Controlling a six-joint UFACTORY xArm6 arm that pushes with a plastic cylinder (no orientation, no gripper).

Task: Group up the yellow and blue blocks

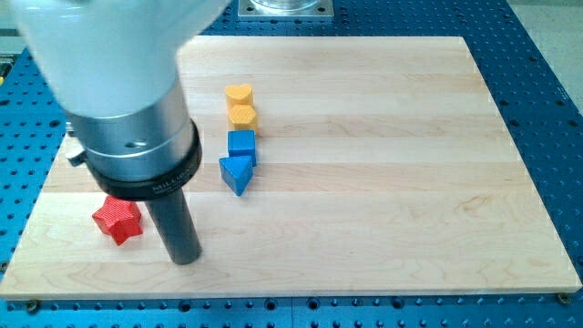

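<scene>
You are looking down on a pale wooden board (383, 164) that rests on a blue perforated table (547, 91). Five blocks can be seen on it, all in the left half: two yellow, two blue, one red.

The four task blocks form a short column left of the board's middle. Farthest from you is a yellow heart-shaped block (239, 94). Touching it on the near side is a yellow hexagon (242, 116). Just nearer comes a blue cube (241, 144), close against the yellow hexagon. Nearest is a blue triangle (235, 172), touching the blue cube, its point toward you.

One red star (117, 220) sits well apart, near the board's near left corner.

The arm's large pale body fills the upper left. Its dark rod comes down just right of the red star. The tip (185, 260) rests on the board, near and left of the blue triangle, touching no block. The rod has no jaws; it holds nothing.
</scene>
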